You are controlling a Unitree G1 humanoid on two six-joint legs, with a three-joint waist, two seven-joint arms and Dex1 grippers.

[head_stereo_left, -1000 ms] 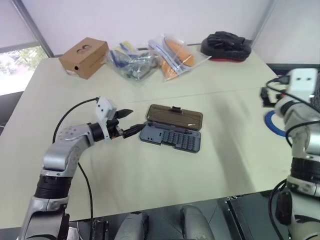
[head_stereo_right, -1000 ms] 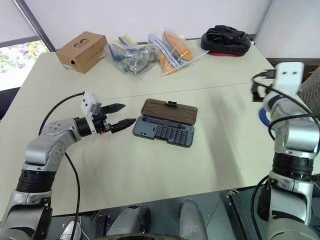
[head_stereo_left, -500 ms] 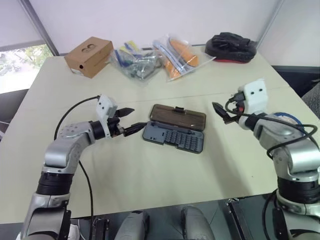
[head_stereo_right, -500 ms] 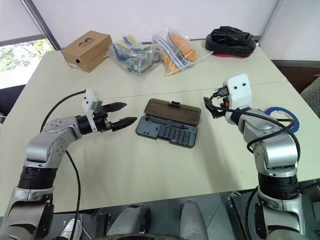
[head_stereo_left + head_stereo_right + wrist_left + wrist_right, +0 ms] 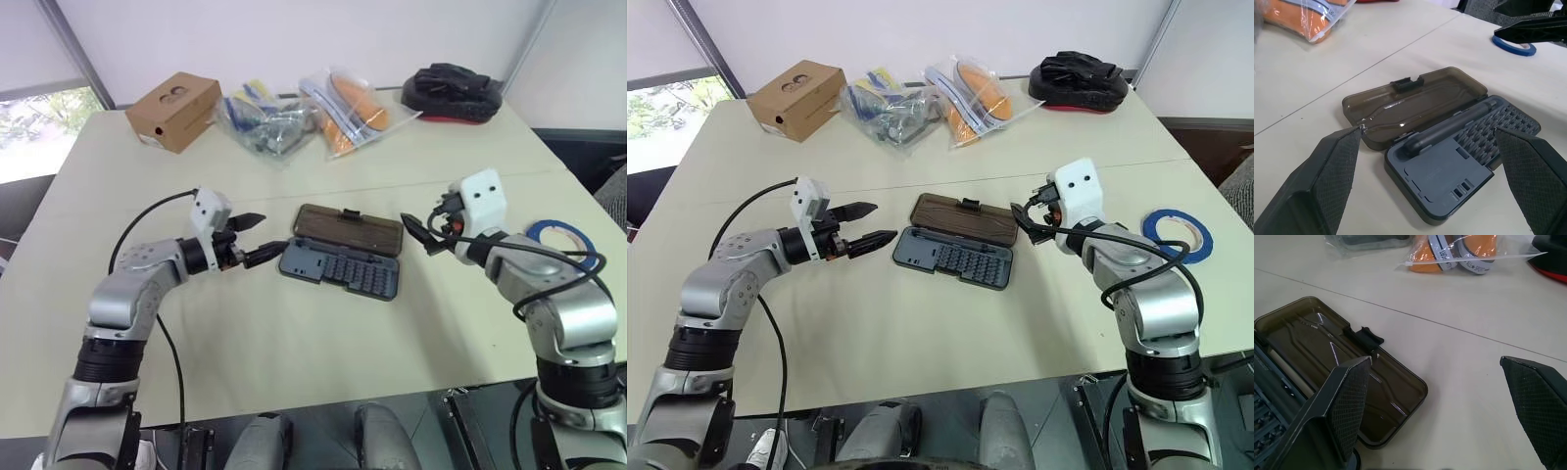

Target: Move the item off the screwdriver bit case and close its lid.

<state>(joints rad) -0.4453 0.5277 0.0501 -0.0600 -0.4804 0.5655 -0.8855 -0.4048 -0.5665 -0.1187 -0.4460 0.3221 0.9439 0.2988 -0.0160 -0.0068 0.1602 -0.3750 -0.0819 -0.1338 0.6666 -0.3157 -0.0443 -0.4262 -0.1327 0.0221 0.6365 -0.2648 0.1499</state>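
Observation:
The screwdriver bit case (image 5: 340,266) lies open in the middle of the table, its smoky brown lid (image 5: 350,230) folded flat toward the far side. A dark driver handle (image 5: 1449,128) and rows of bits rest in the grey base. Nothing lies on the case. My left gripper (image 5: 266,235) is open, hovering at the case's left end. My right gripper (image 5: 419,235) is open too, just off the lid's right end. A blue tape roll (image 5: 554,235) lies flat on the table at the far right.
Along the far edge sit a cardboard box (image 5: 174,108), clear plastic bags (image 5: 294,113) with orange and mixed contents, and a black item on a red base (image 5: 451,90). Bare tabletop (image 5: 294,343) spreads in front of the case.
My right arm swung in from the far right, away from the blue tape roll, to the case's right end. The left gripper stayed where it was. The camera shifted slightly.

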